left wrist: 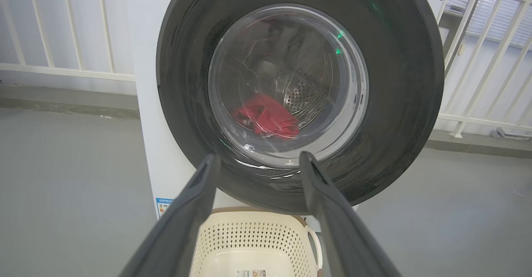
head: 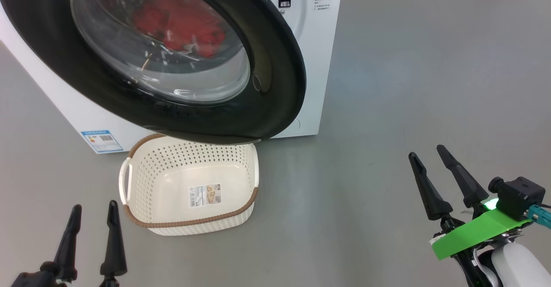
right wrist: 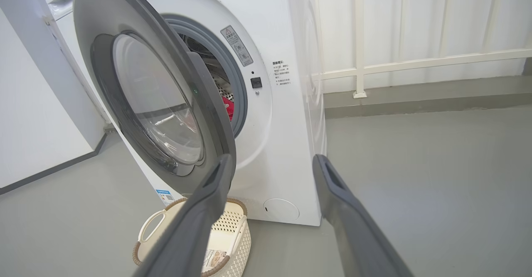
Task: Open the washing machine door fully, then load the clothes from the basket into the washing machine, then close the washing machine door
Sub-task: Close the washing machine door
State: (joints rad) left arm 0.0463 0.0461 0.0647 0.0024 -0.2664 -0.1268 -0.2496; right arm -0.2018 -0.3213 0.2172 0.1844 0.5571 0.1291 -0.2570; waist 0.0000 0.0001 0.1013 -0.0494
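Clearly door (head: 280, 76) ajar, clothes (left wrist: 268, 117) inside, basket (head: 241, 218) empty. Left hand (head: 94, 205), right hand (head: 427, 151) stood open. Risk: push could slip on gloss, latch missed.

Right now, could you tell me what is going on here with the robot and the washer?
The robot is partway through a laundry job. The clothes lie inside the drum of the washing machine, seen through the glass of the washing machine door, which stands partly open and not latched. The basket sits empty on the floor below the door. The left gripper and the right gripper are both open, hold nothing and touch nothing. Closing the door is not yet done.
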